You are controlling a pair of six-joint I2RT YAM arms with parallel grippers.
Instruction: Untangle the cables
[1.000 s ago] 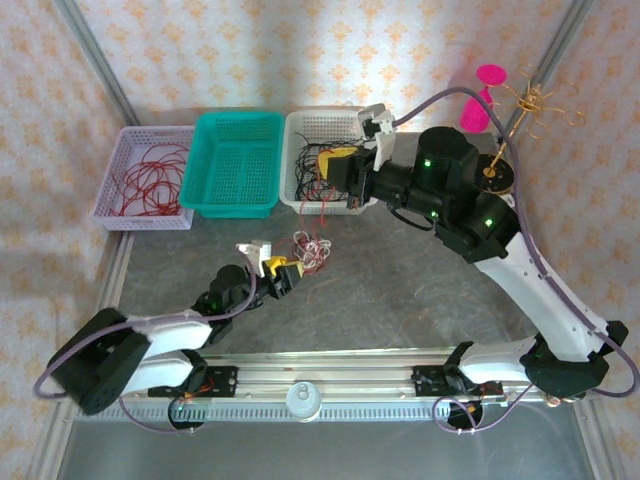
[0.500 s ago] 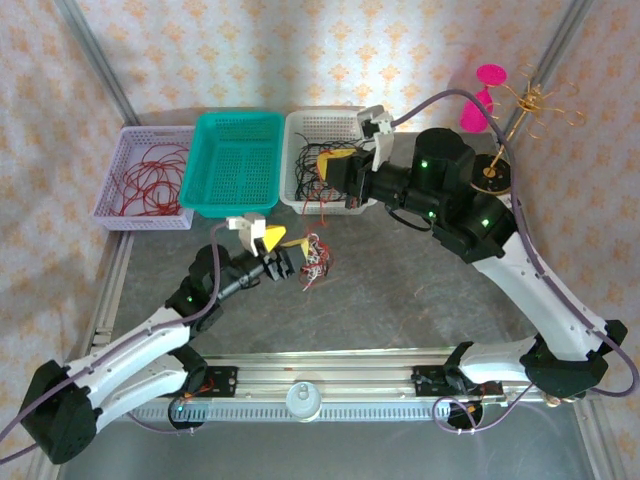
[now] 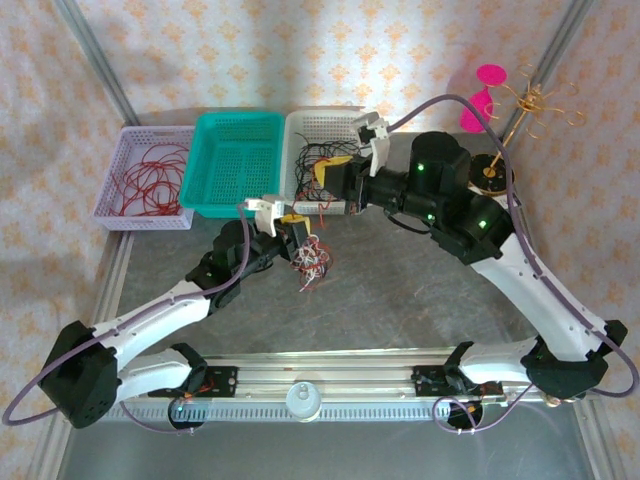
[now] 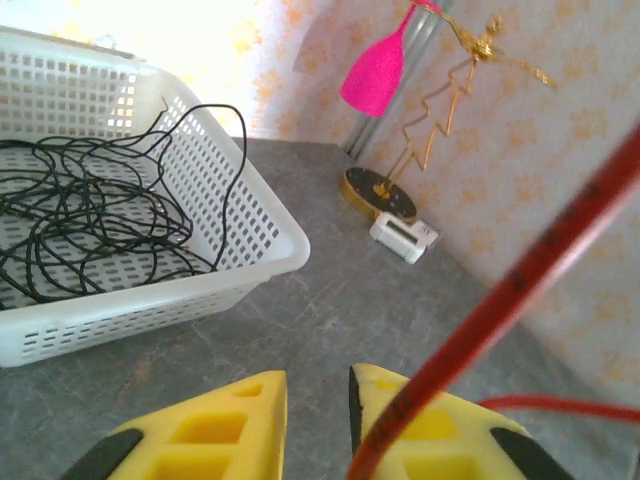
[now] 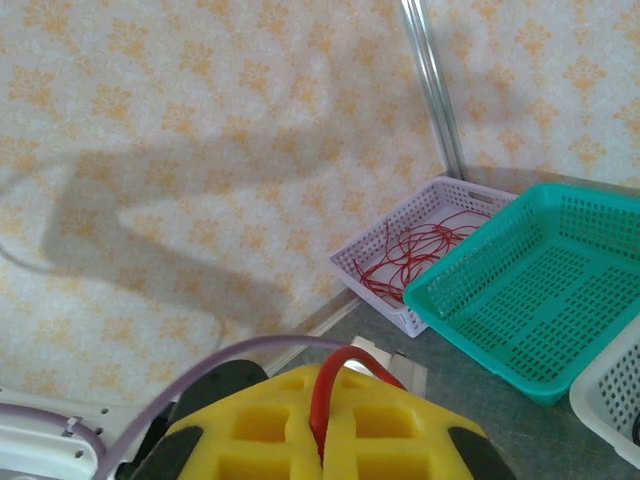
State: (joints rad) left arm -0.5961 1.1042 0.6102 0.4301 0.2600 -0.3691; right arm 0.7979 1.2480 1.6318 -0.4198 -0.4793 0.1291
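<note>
Left arm [image 3: 170,305] swung forward since earlier, left pincer [image 3: 300,235] now raised above bench, just behind cables [image 3: 311,258] | left fingers [image 4: 210,430] nearly together, whether pinching cannot tell | right pincer [image 5: 322,420] over white basket [image 3: 318,113] rim, pressed together on red strand [image 5: 335,360]

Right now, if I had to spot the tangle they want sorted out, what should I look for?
Find the row of baskets at the back of the table. In front of where the teal basket meets the white basket, lower down than the tip of the left gripper, is a clump of cables. It alone mixes red and white strands and lies outside any basket.
</note>
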